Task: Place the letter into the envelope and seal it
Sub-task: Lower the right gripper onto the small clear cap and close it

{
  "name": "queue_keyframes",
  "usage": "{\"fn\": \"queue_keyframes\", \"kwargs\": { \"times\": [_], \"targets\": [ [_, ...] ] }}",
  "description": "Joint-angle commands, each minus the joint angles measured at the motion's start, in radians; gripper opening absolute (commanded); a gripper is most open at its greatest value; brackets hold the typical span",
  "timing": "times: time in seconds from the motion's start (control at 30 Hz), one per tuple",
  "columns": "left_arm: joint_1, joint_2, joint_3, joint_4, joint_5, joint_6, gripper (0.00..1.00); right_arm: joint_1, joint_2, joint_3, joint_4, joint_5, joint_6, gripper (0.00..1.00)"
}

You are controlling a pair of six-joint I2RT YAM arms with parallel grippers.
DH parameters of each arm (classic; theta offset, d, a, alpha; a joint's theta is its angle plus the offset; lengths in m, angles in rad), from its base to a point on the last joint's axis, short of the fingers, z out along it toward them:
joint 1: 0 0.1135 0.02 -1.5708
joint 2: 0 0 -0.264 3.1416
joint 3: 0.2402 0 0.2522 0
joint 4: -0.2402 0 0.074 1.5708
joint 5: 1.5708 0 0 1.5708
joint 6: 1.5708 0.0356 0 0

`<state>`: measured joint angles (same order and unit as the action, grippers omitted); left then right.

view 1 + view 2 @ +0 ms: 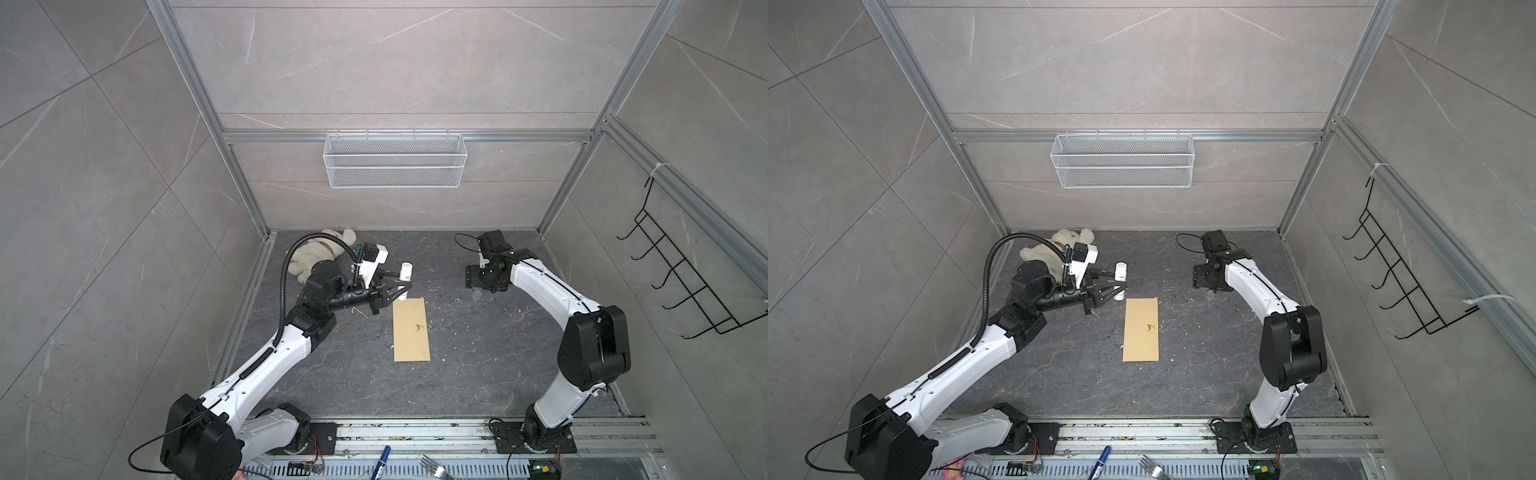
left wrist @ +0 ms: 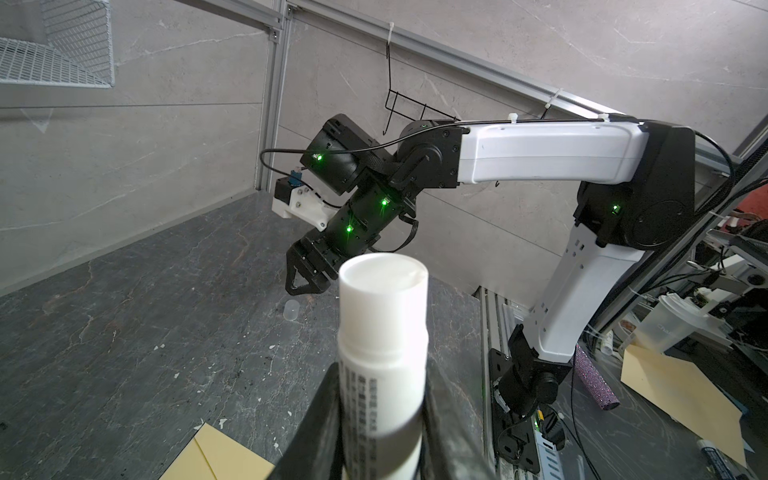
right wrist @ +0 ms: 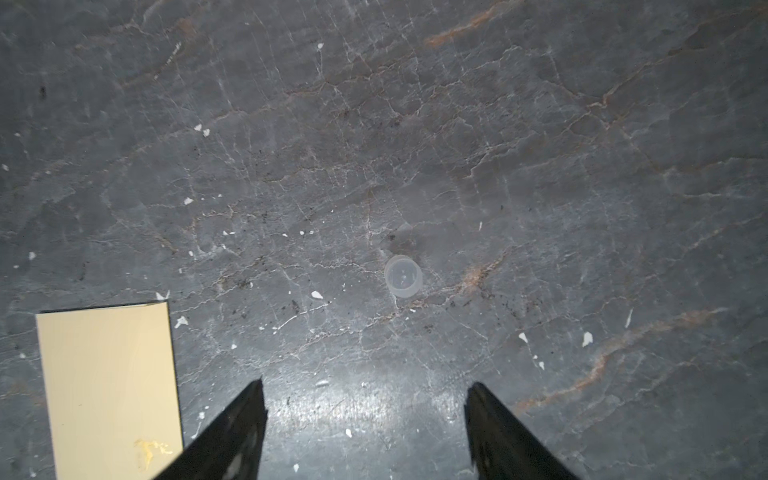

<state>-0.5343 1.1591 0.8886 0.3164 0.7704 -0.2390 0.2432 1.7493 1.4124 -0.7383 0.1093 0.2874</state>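
Observation:
The plain yellow-tan envelope [image 1: 411,330] [image 1: 1141,329] lies flat mid-table with a small yellow smear on it; its corner shows in the left wrist view [image 2: 216,457] and its end in the right wrist view [image 3: 108,386]. The letter is out of view. My left gripper [image 1: 404,283] [image 1: 1120,284] [image 2: 382,399] is shut on a white glue stick [image 1: 405,272] [image 2: 382,324], held upright just beyond the envelope's far end. My right gripper [image 1: 480,286] [image 3: 368,386] hangs open, pointing down over a small clear cap [image 3: 403,276] [image 2: 291,310] on the table.
A white plush toy [image 1: 320,253] lies at the back left behind my left arm. A white wire basket [image 1: 395,160] hangs on the back wall and a black hook rack [image 1: 681,274] on the right wall. A marker [image 1: 382,461] and fork [image 1: 434,465] rest by the front rail.

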Motion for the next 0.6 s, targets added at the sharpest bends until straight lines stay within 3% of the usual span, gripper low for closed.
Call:
{"fn": "queue_keyframes", "kwargs": {
  "times": [0.0,0.57],
  "targets": [
    [-0.004,-0.009,0.001,0.021,0.027,0.022,0.0,-0.008,0.044,0.041,-0.027,0.047,-0.029,0.71],
    [-0.003,-0.007,-0.001,0.021,0.033,0.005,0.0,-0.036,0.192,0.06,0.013,0.051,-0.062,0.58]
  ]
}}
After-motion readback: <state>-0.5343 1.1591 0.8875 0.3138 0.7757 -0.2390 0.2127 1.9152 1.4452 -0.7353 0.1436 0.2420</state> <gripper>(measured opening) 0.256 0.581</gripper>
